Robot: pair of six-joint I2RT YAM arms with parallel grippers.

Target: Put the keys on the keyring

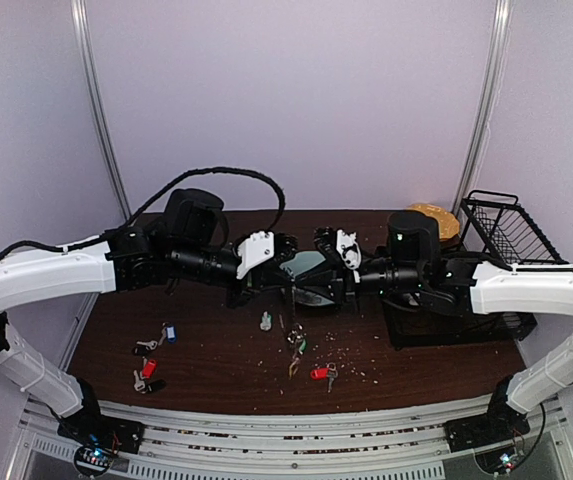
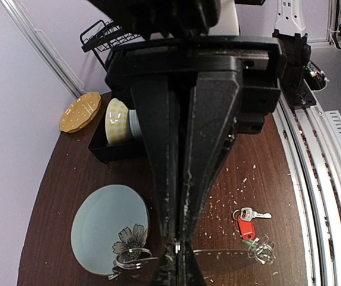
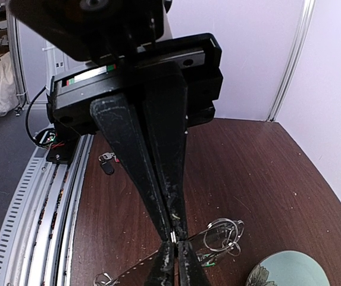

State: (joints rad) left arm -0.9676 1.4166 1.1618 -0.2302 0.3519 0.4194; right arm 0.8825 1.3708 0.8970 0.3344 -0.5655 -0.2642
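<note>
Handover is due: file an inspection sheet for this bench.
Surface: table, dark wood, strewn with crumbs.
Job's things: keyring, thin wire held above the table; red key, green key and blue key scattered.
Clutter: plate; bottle; bowl in tray; basket.
Pincers: left pincer and right pincer both shut on the keyring wire, tips well above the table.
Cables: black cable arching over left arm.
Surroundings: pale walls.

Left gripper (image 2: 178, 249), centre frame, clamped tight on the thin keyring (image 2: 218, 251); pale green plate (image 2: 99, 220) lower left, red-tagged key (image 2: 246, 226) lower right.
</note>
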